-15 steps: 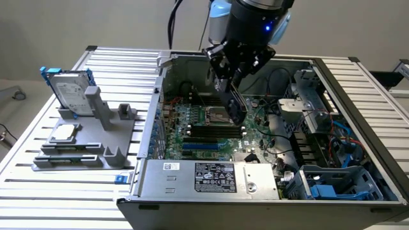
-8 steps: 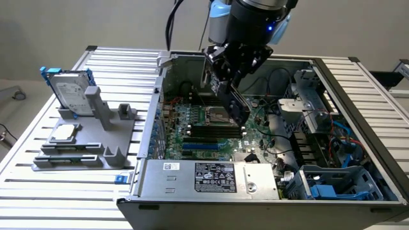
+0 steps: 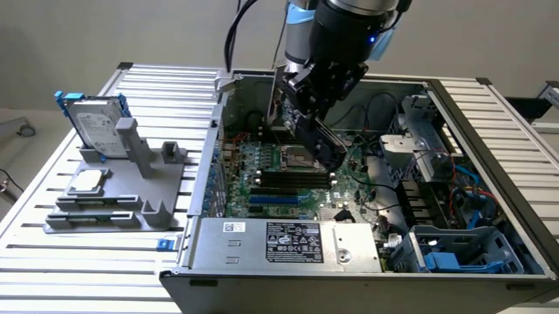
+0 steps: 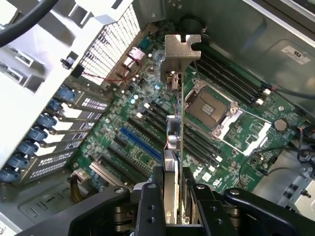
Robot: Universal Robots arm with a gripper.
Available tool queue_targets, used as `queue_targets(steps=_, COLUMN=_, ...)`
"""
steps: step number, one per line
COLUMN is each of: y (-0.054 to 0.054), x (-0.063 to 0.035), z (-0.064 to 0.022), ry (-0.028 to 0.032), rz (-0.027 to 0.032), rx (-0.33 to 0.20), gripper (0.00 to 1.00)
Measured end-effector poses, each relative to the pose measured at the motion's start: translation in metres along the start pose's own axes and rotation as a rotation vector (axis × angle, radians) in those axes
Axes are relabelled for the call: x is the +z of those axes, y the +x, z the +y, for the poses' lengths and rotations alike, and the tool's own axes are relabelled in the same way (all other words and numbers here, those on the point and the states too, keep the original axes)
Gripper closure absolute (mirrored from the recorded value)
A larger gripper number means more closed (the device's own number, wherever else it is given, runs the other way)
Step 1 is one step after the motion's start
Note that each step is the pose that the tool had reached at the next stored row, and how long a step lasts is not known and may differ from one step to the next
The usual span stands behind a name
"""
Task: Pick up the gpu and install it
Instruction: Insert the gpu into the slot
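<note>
My gripper [image 3: 304, 98] hangs inside the open computer case [image 3: 205, 163], shut on the gpu [image 3: 321, 140]. The card is tilted, its lower end just above the motherboard [image 3: 262, 176] near the black memory slots. In the wrist view the gpu [image 4: 173, 142] appears edge-on between my fingers [image 4: 150, 199], gripper [image 4: 173, 201], with its metal end bracket [image 4: 181, 49] at the far end. Under it lie the motherboard [image 4: 123, 123], a blue slot [image 4: 140, 142] and the open processor socket [image 4: 211, 110]. Card and board appear apart.
Outside the case, at the exterior view's left, a grey fixture [image 3: 140, 196] holds a silver hard drive with blue rails [image 3: 94, 127] and a small silver chip [image 3: 90, 182]. The power supply [image 3: 288, 242], cables and a blue drive cage [image 3: 463, 258] crowd the case's near side.
</note>
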State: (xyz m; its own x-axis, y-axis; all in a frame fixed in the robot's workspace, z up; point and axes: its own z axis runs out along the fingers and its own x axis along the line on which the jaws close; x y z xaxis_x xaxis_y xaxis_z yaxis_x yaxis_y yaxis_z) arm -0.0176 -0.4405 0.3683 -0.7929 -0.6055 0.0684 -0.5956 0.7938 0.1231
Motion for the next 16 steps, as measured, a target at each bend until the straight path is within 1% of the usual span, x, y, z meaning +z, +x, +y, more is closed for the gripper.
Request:
queue_targets(steps=6, y=-0.0001, x=0.0010, z=-0.0001, ry=0.0074, rz=0.0133, rx=-0.109, gripper=0.74)
queue_targets(steps=8, y=-0.0001, x=0.0010, z=-0.0002, ry=0.0078, rz=0.0146, rx=-0.142, gripper=0.74)
queue_targets(steps=11, y=-0.0001, x=0.0011, z=-0.0001, ry=0.0067, rz=0.0134, rx=-0.190, gripper=0.74)
queue_targets(steps=14, y=-0.0001, x=0.0013, z=-0.0002, ry=0.0064, rz=0.0090, rx=-0.237, gripper=0.74)
queue_targets(steps=15, y=-0.0001, x=0.0014, z=-0.0002, ry=0.0078, rz=0.0055, rx=-0.250, gripper=0.74)
queue_targets(steps=16, y=-0.0001, x=0.0016, z=-0.0002, ry=0.0105, rz=0.0002, rx=-0.262, gripper=0.74)
